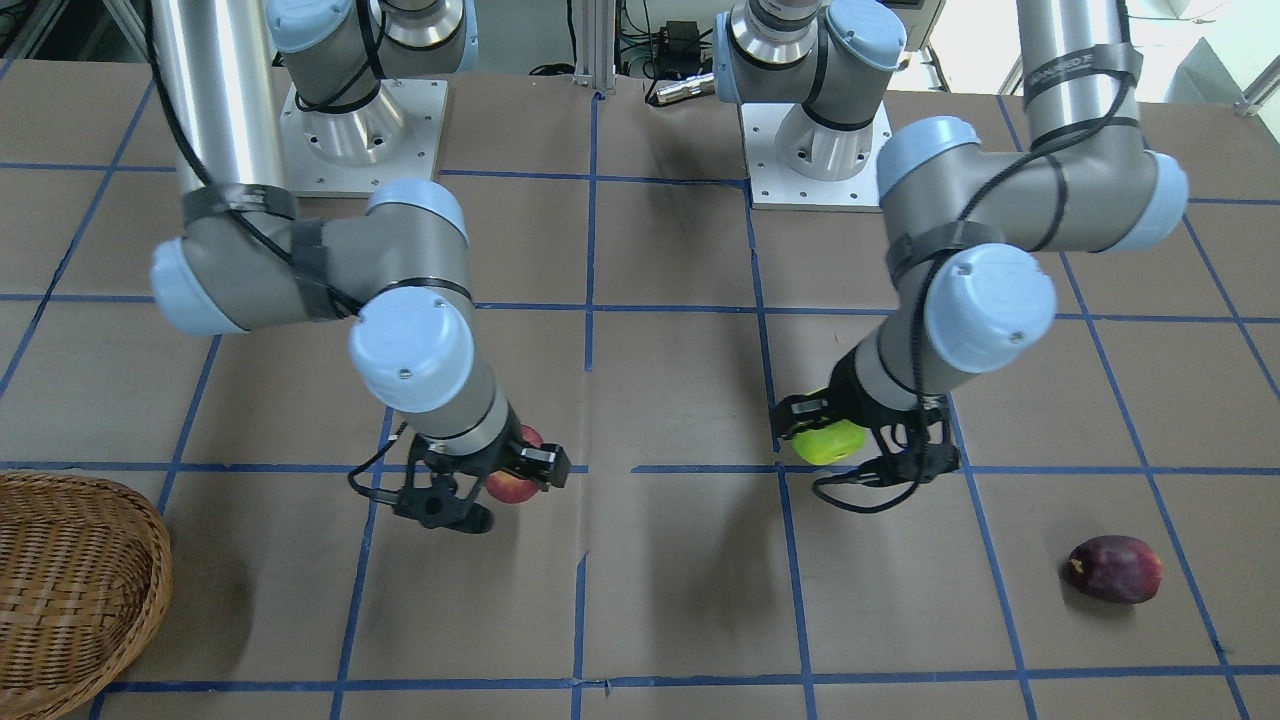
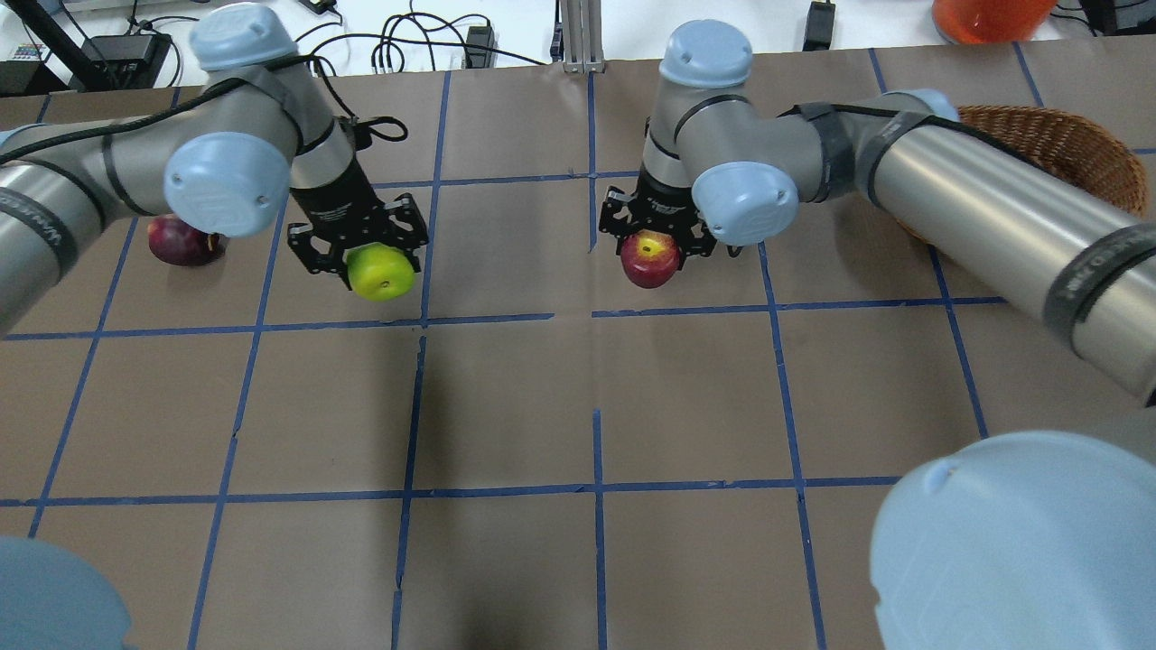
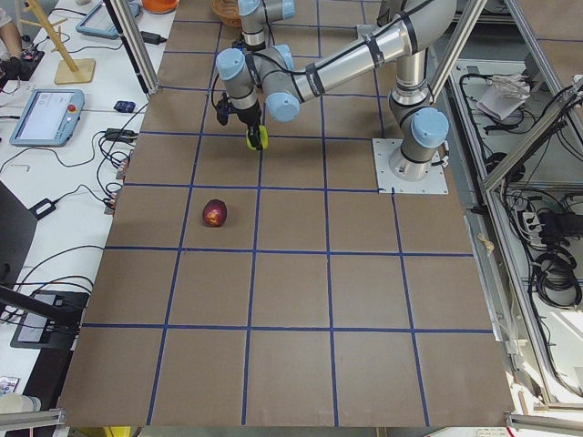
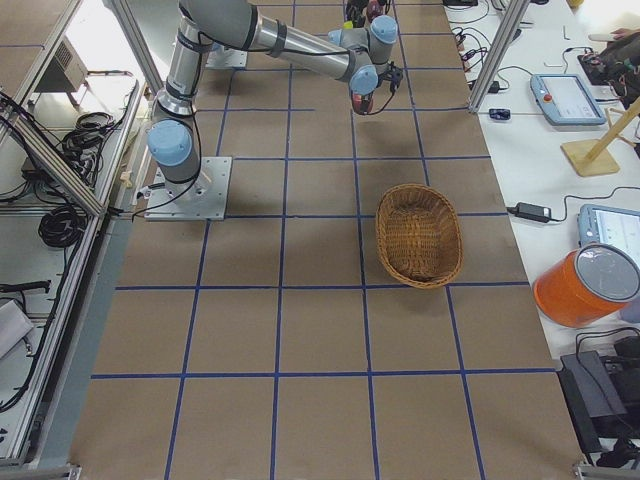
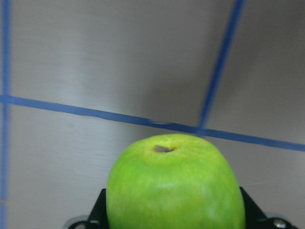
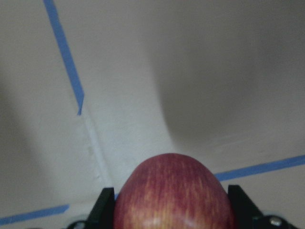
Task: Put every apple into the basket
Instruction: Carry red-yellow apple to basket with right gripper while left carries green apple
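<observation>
My left gripper (image 2: pixel 377 271) is shut on the lime green apple (image 2: pixel 381 273) and holds it above the table; the apple fills the left wrist view (image 5: pixel 175 186). My right gripper (image 2: pixel 652 255) is shut on the red apple (image 2: pixel 649 258), also lifted; it shows in the right wrist view (image 6: pixel 172 194). The dark purple-maroon apple (image 2: pixel 181 241) lies on the table at the far left, partly behind my left arm; it also shows in the front view (image 1: pixel 1115 568). The wicker basket (image 2: pixel 1057 149) stands at the far right, partly behind my right arm, and at the front view's lower left (image 1: pixel 70 580).
Brown paper with a blue tape grid (image 2: pixel 596 406) covers the table. The two arm bases (image 1: pixel 815 165) stand at the robot's side of the table. An orange container (image 4: pixel 585 285) and tablets (image 4: pixel 568 98) lie off the table's far edge.
</observation>
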You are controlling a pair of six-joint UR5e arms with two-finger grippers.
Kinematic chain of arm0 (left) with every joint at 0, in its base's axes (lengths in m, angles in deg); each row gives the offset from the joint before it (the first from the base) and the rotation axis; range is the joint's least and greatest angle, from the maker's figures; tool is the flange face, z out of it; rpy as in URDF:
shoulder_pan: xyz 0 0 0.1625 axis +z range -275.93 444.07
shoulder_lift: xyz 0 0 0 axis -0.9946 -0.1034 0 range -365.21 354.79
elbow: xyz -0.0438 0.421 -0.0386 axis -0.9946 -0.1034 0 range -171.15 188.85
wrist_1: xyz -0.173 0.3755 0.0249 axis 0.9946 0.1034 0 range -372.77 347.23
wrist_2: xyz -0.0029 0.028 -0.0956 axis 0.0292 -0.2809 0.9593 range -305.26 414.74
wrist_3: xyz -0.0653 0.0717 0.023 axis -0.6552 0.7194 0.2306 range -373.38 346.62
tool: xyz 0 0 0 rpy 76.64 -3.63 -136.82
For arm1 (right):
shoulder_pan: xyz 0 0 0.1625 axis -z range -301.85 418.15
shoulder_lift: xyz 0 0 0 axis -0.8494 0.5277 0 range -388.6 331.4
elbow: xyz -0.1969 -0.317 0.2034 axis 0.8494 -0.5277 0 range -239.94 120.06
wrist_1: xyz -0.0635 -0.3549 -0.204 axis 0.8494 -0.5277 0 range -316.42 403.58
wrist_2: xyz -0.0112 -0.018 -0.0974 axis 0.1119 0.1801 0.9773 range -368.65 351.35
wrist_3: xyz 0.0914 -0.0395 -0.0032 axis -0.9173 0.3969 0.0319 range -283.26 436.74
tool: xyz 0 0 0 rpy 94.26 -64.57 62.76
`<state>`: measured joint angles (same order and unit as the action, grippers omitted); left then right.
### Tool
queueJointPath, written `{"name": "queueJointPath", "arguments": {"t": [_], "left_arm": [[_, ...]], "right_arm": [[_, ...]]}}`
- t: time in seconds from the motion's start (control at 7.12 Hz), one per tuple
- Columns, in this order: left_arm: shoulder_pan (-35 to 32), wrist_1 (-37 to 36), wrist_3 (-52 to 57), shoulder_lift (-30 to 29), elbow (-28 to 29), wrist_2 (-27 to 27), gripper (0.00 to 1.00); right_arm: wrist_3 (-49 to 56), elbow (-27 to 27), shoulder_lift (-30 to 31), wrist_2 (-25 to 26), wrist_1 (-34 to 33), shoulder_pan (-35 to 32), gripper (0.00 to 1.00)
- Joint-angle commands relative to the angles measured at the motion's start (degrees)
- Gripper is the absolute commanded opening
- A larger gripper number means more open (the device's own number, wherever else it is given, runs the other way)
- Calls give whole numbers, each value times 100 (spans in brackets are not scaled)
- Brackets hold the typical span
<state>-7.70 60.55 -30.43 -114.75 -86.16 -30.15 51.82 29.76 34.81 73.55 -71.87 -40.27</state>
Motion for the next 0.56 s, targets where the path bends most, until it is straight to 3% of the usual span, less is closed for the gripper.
{"name": "queueJointPath", "arguments": {"t": [0.0, 0.14, 0.28, 0.42], "left_arm": [[-1495, -1932, -1498, -600, -70, 508, 43], [-1832, -2353, -1555, -934, -79, 500, 46], [-1992, -2375, -1512, -1103, -79, 483, 65], [-2011, -2375, -1459, -1113, -114, 465, 93]], "right_arm": [[1288, -197, 540, 295, 626, 1319, 0], [1992, -477, 524, 375, 977, 1891, 0], [2878, -785, 480, 768, 1172, 2341, 0], [3714, -927, 323, 1059, 1113, 2633, 0]]}}
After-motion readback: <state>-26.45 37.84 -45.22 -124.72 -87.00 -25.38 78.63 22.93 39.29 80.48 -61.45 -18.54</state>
